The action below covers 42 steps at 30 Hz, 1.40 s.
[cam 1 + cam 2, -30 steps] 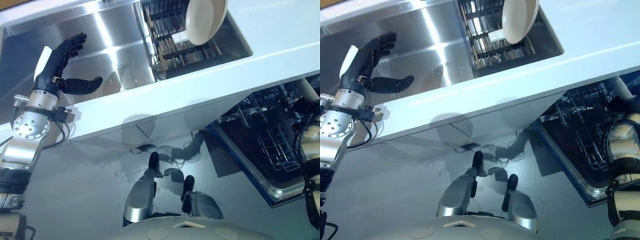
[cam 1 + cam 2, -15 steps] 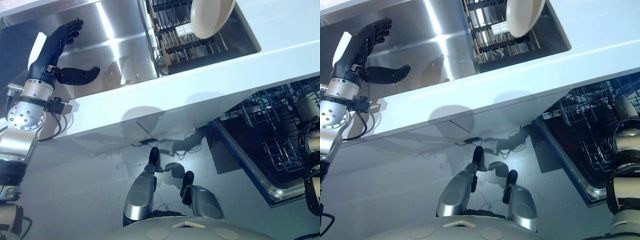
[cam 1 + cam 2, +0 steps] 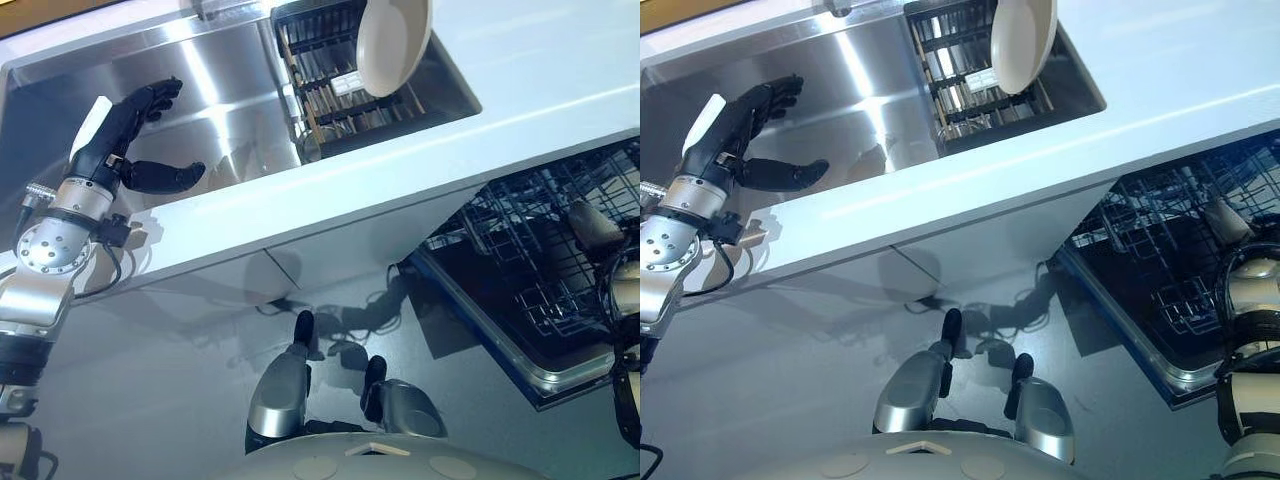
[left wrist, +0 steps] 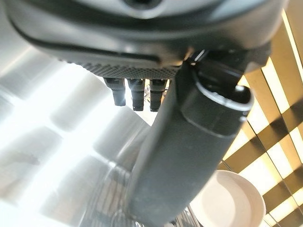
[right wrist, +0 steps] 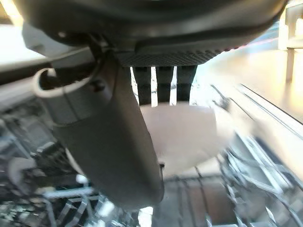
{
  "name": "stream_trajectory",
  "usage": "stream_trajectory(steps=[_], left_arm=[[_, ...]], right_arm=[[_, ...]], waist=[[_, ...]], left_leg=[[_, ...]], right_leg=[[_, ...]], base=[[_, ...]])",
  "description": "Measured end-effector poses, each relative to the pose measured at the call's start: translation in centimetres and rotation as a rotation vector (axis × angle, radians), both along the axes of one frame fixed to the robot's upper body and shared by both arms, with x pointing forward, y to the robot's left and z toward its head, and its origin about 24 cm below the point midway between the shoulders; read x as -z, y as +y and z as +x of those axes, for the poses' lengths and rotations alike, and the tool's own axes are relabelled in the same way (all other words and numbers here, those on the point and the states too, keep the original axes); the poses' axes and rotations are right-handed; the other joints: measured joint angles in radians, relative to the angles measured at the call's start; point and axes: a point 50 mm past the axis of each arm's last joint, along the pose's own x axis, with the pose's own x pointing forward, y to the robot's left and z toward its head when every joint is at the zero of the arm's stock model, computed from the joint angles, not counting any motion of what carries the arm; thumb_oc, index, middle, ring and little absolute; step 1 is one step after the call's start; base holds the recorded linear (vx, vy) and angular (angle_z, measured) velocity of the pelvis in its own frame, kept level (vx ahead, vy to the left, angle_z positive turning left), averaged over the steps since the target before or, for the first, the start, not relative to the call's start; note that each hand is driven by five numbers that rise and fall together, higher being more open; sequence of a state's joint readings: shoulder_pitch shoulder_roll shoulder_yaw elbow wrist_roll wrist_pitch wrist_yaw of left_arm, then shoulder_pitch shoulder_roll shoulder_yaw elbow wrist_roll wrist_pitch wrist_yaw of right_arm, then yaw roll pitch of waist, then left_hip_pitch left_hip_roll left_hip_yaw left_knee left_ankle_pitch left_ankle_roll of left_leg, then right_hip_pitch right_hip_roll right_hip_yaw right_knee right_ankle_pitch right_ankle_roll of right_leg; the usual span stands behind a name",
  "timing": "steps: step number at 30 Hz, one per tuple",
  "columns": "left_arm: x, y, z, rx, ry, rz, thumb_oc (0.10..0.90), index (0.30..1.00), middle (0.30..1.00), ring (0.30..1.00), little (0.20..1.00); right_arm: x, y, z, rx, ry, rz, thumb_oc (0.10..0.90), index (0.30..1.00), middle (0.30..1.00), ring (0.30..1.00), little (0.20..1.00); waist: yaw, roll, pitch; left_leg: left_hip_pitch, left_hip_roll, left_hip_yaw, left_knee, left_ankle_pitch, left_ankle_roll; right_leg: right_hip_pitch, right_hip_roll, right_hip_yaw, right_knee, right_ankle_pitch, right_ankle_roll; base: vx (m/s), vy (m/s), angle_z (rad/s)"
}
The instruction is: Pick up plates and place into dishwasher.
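The whole head view is swinging a little, so the camera is moving, not the kitchen. The left hand is keeping the pose it had 1 second ago, hovering over the sink in the upper left of the frame, fingers spread and released, gripping nothing.

The action is at the right edge. The right hand is reaching down over the open dishwasher rack in the lower right. In its wrist view, thumb and fingers are opening with a pale plate between them, so I'm reading that as a release. In the head view that plate is sitting lower against the wire tines than 1 second ago, though some of that shift belongs to the camera.

What it means: 1 plate is going into the dishwasher and is being let go. A 2nd plate is standing on edge in the drying rack inside the sink, top centre, just behind the white surface. The free left hand is nearest it, so that looks like the next pickup.
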<state>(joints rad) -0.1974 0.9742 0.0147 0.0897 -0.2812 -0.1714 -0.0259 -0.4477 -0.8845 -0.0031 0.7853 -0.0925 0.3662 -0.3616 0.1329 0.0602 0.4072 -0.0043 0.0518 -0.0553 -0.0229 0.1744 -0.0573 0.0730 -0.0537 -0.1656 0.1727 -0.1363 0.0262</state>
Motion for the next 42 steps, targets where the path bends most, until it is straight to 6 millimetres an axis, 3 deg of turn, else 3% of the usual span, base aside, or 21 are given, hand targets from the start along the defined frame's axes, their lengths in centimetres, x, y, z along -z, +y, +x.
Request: stream_trajectory(steps=[12,15,22,26,33,37,42], left_arm=[[-0.8,-0.7,-0.5,0.045,-0.046,-0.051,0.8,0.9,0.9,0.9,0.9],[-0.3,-0.7,-0.6,0.042,-0.04,-0.067,0.8,0.9,0.9,0.9,0.9],[0.7,-1.0,-0.7,0.035,-0.028,-0.109,0.8,0.9,0.9,0.9,0.9],[1.1,-1.0,-0.7,0.016,-0.039,-0.129,0.8,0.9,0.9,0.9,0.9],[1.2,-1.1,-0.7,-0.025,-0.055,-0.026,0.8,0.9,0.9,0.9,0.9],[0.2,-0.3,-0.5,-0.077,-0.074,0.098,0.8,0.9,0.9,0.9,0.9],[-2.9,3.2,1.1,-0.256,-0.073,0.2,0.8,0.9,0.9,0.9,0.9]], right_arm=[[-1.3,1.8,0.9,-0.189,-0.045,-0.065,0.8,0.9,0.9,0.9,0.9],[-0.6,2.1,0.4,-0.231,-0.015,-0.051,0.8,0.9,0.9,0.9,0.9],[3.6,3.6,-1.0,-0.308,0.054,0.112,0.8,0.9,0.9,0.9,0.9],[6.2,5.8,-2.1,-0.371,0.043,0.21,0.8,0.9,0.9,0.9,0.9],[8.0,7.0,-3.8,-0.322,-0.103,0.358,0.8,0.9,0.9,0.9,0.9],[9.6,7.8,-5.0,-0.266,-0.197,0.424,0.8,0.9,0.9,0.9,0.9],[12.5,10.2,-7.1,-0.288,-0.243,0.583,0.8,0.9,0.9,0.9,0.9]], waist=[[-0.005,-0.031,-0.021],[-0.01,-0.044,-0.066],[-0.048,-0.06,-0.152],[-0.085,-0.058,-0.181],[-0.143,-0.046,-0.213],[-0.194,-0.045,-0.231],[-0.236,-0.031,-0.254]], left_leg=[[0.085,-0.001,0.049,-0.012,-0.03,0.004],[0.088,-0.003,0.056,-0.021,-0.033,0.006],[0.123,-0.006,0.096,-0.053,-0.035,0.009],[0.132,-0.006,0.117,-0.065,-0.036,0.012],[0.132,-0.016,0.153,-0.065,-0.048,0.025],[0.133,-0.024,0.179,-0.065,-0.055,0.034],[0.134,-0.025,0.219,-0.066,-0.067,0.037]], right_leg=[[0.074,-0.004,0.024,-0.054,0.02,0.005],[0.074,-0.005,0.037,-0.073,0.029,0.008],[0.107,-0.005,0.065,-0.133,0.056,0.017],[0.107,-0.006,0.079,-0.142,0.058,0.019],[0.098,-0.011,0.12,-0.159,0.078,0.028],[0.09,-0.02,0.139,-0.168,0.085,0.037],[0.071,-0.022,0.187,-0.172,0.097,0.045]], base=[[-0.02,0.064,-0.15],[-0.09,0.123,-0.13],[-0.11,0.135,-0.12],[-0.08,0.11,-0.12],[-0.09,0.144,-0.18],[-0.08,0.149,-0.16],[-0.06,0.131,-0.26]])
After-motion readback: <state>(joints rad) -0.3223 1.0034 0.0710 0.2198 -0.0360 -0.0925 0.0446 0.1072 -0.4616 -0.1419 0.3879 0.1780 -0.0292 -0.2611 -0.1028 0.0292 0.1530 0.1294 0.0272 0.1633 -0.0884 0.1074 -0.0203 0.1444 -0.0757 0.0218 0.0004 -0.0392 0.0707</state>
